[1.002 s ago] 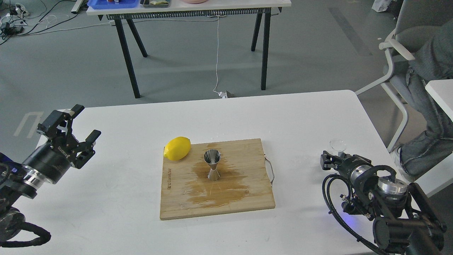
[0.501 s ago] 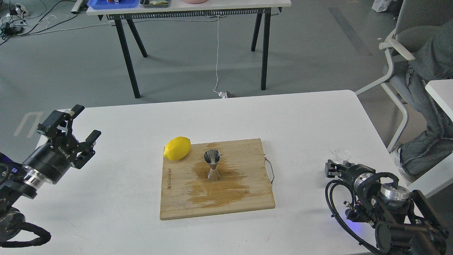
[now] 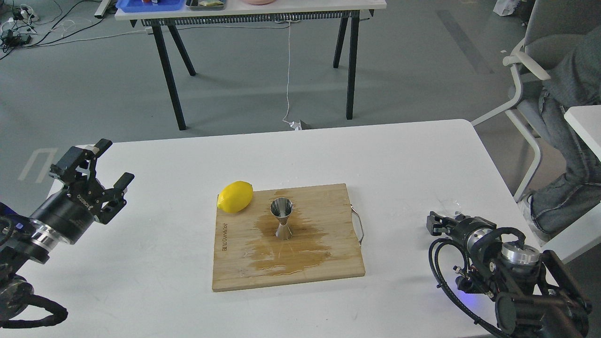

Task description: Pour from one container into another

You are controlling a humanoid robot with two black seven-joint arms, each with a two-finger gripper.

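Note:
The shiny steel jigger (image 3: 282,218) stands upright on the wooden cutting board (image 3: 328,206), in the middle of a brown wet stain. At the table's right side the clear glass cup (image 3: 450,204) is barely visible, sitting low just beyond the tip of my right gripper (image 3: 442,222). That gripper is dark and seen end-on, so I cannot tell whether its fingers hold the cup or only lie next to it. My left gripper (image 3: 112,162) hovers open over the table's left edge, far from the board, with nothing between its fingers.
A yellow lemon (image 3: 235,196) rests on the board's far left corner. The board has a metal handle (image 3: 359,227) on its right side. A seated person (image 3: 563,141) and a chair are beyond the white table's (image 3: 399,155) right edge. A second table stands behind.
The right gripper and the glass cup have dropped lower toward the table, then shifted slightly left. The left arm, jigger and lemon have not moved.

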